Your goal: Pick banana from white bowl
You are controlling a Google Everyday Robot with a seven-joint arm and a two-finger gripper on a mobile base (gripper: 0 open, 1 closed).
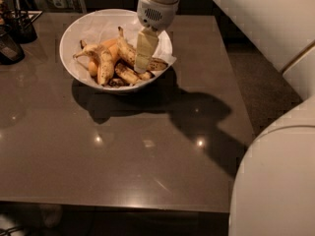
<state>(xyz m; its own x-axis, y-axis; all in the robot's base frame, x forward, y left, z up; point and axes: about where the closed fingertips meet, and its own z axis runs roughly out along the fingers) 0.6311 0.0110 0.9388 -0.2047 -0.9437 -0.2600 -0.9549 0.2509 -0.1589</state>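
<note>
Hanging over the three-o'clock side of the white bowl (63, 53), the gripper (141, 67) is seen as a cream, flat-sided wedge under a rounded white housing with a small perforated grille; whether anything is grasped cannot be told. The banana (127, 50), long, curved and brown-speckled, is laid inside the paper-lined bowl from a stem at twelve o'clock to a dark end at four o'clock, crossed by the gripper. The bowl is set on a glossy grey-brown table (147, 146).
</note>
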